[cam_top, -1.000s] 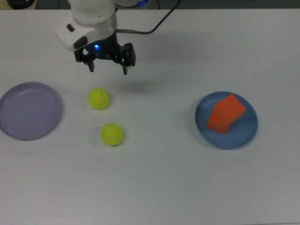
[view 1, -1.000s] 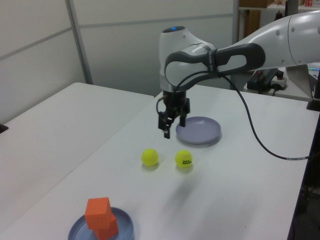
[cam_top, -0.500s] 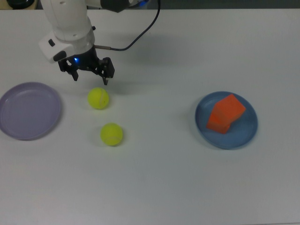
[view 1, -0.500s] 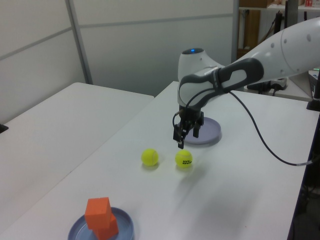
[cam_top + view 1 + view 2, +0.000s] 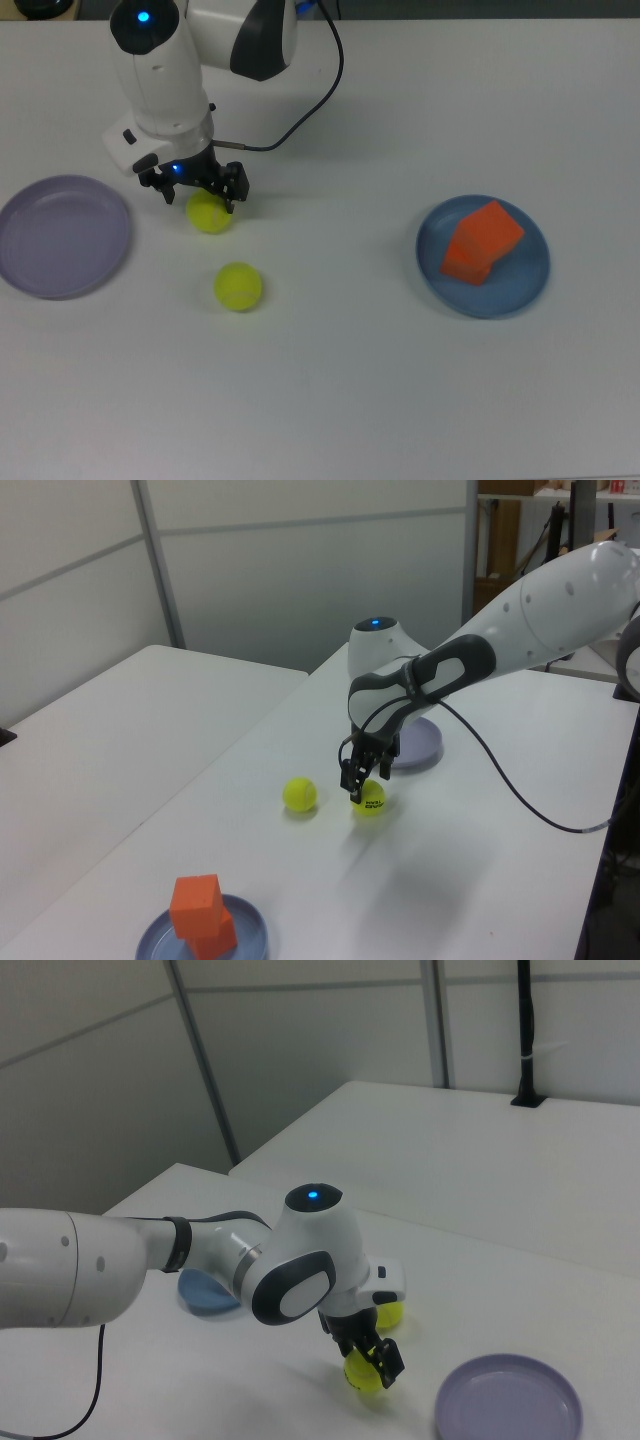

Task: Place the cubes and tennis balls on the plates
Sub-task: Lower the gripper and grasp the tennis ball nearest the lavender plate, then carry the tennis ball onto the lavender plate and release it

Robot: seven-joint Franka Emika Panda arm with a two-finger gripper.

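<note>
Both orange cubes [image 5: 482, 242] rest on the blue plate [image 5: 525, 285] at the top view's right, one stacked on the other [image 5: 203, 912]. The lavender plate [image 5: 60, 236] lies bare at the top view's left. My gripper [image 5: 202, 197] is open and low over one tennis ball [image 5: 211, 219], a finger on each side of it. In the left view this ball [image 5: 373, 800] shows black lettering beside the gripper [image 5: 357, 786]. The second tennis ball [image 5: 238, 286] lies free on the table, a little nearer the top view's bottom edge.
The arm's white body [image 5: 165, 75] and a black cable [image 5: 320, 85] hang over the table's far left part in the top view. In the right view the gripper [image 5: 366, 1357] stands between the lavender plate [image 5: 508, 1410] and the blue plate [image 5: 197, 1296].
The gripper has travelled from the table's far side, down and toward the lavender plate's side, and dropped over the upper tennis ball. Balls, cubes and plates have not moved.
</note>
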